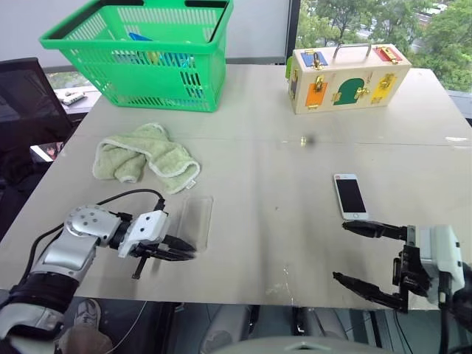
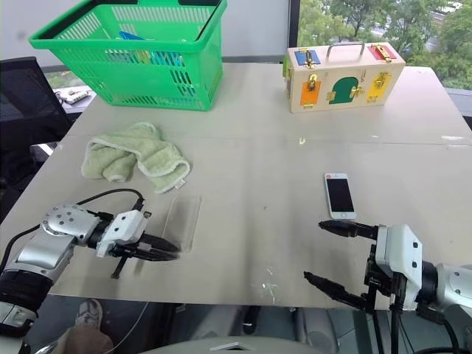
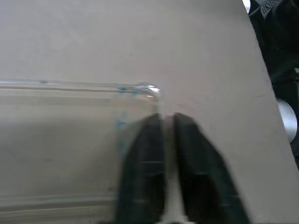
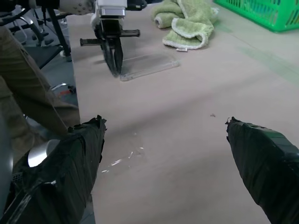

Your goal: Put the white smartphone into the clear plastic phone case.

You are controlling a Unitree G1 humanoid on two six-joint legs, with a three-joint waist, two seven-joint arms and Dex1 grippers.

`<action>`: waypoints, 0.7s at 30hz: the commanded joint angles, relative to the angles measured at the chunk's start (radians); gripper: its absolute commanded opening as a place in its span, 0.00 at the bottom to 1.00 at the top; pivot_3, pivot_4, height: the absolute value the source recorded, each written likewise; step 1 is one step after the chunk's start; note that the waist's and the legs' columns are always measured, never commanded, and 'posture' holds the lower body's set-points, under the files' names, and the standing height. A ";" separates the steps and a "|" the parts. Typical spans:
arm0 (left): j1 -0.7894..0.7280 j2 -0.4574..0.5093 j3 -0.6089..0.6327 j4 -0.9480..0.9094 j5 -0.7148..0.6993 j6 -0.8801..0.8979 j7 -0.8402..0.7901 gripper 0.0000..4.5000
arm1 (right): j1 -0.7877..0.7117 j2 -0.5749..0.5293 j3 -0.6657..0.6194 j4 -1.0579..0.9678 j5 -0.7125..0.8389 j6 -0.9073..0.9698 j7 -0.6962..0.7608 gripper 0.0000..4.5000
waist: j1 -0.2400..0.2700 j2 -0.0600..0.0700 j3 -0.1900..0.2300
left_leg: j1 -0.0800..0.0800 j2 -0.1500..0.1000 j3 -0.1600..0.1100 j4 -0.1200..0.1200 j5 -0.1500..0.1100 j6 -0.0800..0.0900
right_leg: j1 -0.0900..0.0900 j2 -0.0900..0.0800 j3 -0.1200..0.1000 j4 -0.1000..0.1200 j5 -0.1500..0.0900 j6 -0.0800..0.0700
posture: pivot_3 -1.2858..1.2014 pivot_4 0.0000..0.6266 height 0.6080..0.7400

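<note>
Two task things lie well apart: the white smartphone (image 1: 349,195), long axis running away from the robot, sits on the bench (image 1: 295,140) just ahead of the right end effector (image 1: 363,259), fingers spread wide. The left end effector (image 1: 177,251), fingers together, pinches the near edge of the clear phone case (image 1: 195,218).

The far end of the clear plastic phone case (image 3: 70,140) is cut off by the edge of the left wrist view, and its near corner is partly covered by the closed fingers (image 3: 145,163) of the left tool (image 1: 188,254); whether its edge is pinched between them cannot be told. The contents of the green basket (image 1: 147,70) are largely hidden behind its slatted wall, so that only blue and yellow shapes can be made out. A small dark speck (image 1: 309,138) on the counter (image 1: 280,221) is too small to be identified. The right tool (image 1: 354,254) is cut off at the wrist by the picture's edge.
</note>
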 commanded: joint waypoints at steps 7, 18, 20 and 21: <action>0.117 -0.030 0.094 -0.204 -0.002 0.258 0.262 0.02 | -0.004 0.007 -0.007 -0.028 0.005 -0.061 0.018 1.00 | 0.009 0.007 -0.004 | 0.002 0.000 0.000 0.001 0.000 0.000 | 0.003 0.000 -0.001 0.001 -0.001 0.002 | 0.52 0.24 1.00; -0.268 -0.258 0.056 -0.428 -0.160 1.008 0.701 0.02 | -0.114 0.067 -0.020 0.017 0.076 -0.026 -0.133 1.00 | 0.003 -0.001 0.000 | 0.000 0.000 -0.003 0.005 0.000 0.000 | 0.004 0.001 -0.005 0.001 0.002 0.005 | 0.52 0.24 1.00; -0.360 -0.323 0.034 -0.415 -0.170 1.130 0.769 0.02 | -0.143 0.079 -0.028 0.023 0.108 -0.011 -0.172 1.00 | 0.004 -0.002 0.001 | 0.000 0.000 -0.003 0.005 0.001 0.002 | 0.004 0.001 -0.005 0.001 0.002 0.005 | 0.52 0.24 1.00; -0.400 -0.355 0.022 -0.397 -0.162 1.179 0.803 0.02 | -0.147 0.077 -0.033 0.019 0.120 -0.007 -0.174 1.00 | 0.003 -0.003 0.001 | 0.000 0.000 -0.003 0.005 0.001 0.002 | 0.004 0.001 -0.005 0.001 0.002 0.005 | 0.52 0.24 1.00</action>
